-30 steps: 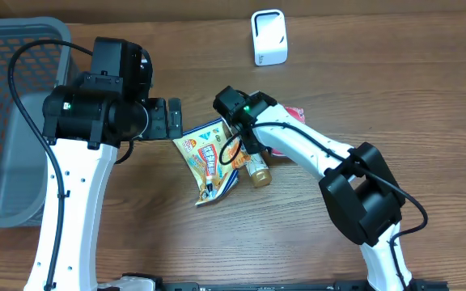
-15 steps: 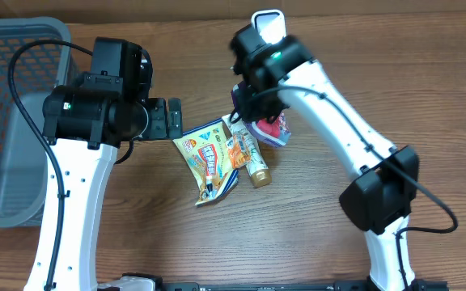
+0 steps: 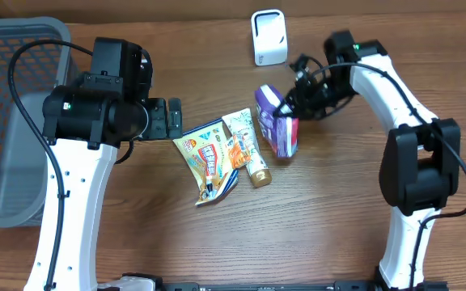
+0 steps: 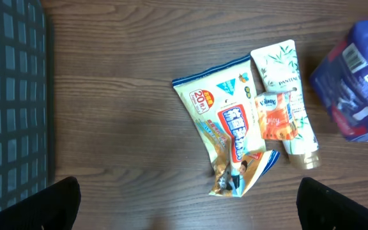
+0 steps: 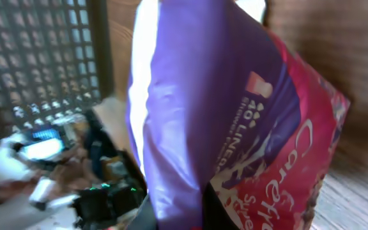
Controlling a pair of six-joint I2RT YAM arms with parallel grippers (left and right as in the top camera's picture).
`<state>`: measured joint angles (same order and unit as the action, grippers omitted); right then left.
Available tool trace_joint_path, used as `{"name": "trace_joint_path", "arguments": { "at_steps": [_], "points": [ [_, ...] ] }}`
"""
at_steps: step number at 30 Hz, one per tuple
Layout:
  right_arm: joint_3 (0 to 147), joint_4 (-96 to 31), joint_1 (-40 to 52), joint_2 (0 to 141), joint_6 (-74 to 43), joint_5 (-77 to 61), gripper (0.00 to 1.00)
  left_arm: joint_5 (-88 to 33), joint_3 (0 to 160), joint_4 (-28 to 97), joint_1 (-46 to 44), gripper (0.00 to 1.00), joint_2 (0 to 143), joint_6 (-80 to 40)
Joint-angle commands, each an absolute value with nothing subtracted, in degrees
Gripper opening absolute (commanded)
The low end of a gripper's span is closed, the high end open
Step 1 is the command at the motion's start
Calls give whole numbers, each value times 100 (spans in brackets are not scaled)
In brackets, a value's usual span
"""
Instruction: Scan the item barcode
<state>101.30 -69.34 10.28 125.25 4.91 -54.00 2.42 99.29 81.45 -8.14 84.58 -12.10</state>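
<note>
The item is a purple and red Carefree pack [image 3: 275, 123], and my right gripper [image 3: 292, 106] is shut on it, holding it above the table just below the white scanner [image 3: 269, 37]. The pack [image 5: 235, 108] fills the right wrist view, its lower edge pinched at my right gripper [image 5: 225, 214]. In the left wrist view the pack [image 4: 356, 89] shows a white barcode label on its upper edge. My left gripper [image 3: 172, 119] stands open and empty beside the pile; from its wrist, my left gripper [image 4: 187, 204] has the yellow snack pouch in view between its fingers.
A yellow snack pouch [image 3: 209, 158] and a cream Pantene tube [image 3: 247, 149] with a small orange packet on it lie at the table's middle. A grey mesh basket [image 3: 6, 121] stands at the far left.
My right arm lifted the pack off the pile and swung it up toward the scanner. The left arm has not moved.
</note>
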Motion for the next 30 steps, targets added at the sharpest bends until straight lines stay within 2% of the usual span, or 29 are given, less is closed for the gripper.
{"name": "trace_joint_path", "arguments": {
  "at_steps": [1, 4, 9, 14, 15, 16, 17, 18, 30],
  "points": [
    [9443, -6595, 768, 12453, 578, -6222, 4, 301, 10033, 8141, -786, 100, 8503, -1288],
    [9360, -6615, 550, 12453, 237, -5186, 4, 301, 10033, 8141, -786, 100, 8503, -1288],
    [9651, -6934, 399, 12381, -460, -2945, 14, 303, 10033, 8141, -786, 100, 8503, -1288],
    [10315, -7601, 421, 12374, -803, -1413, 19, 301, 10033, 8141, -786, 100, 8503, -1288],
    [10440, -7721, 427, 12374, -860, -1232, 25, 301, 10033, 8141, -786, 100, 8503, -1286],
    [10538, -7815, 432, 12374, -882, -1103, 57, 303, 10033, 8143, -786, 100, 8503, -1286],
    [10637, -7905, 434, 12374, -882, -980, 85, 303, 10033, 8141, -786, 100, 8503, -1286],
    [10718, -7983, 438, 12374, -882, -882, 98, 301, 10033, 8141, -786, 100, 8503, -1286],
    [10916, -8252, 399, 12374, -878, -475, 100, 301, 10033, 8141, -786, 100, 8503, -1288]
  ]
}}
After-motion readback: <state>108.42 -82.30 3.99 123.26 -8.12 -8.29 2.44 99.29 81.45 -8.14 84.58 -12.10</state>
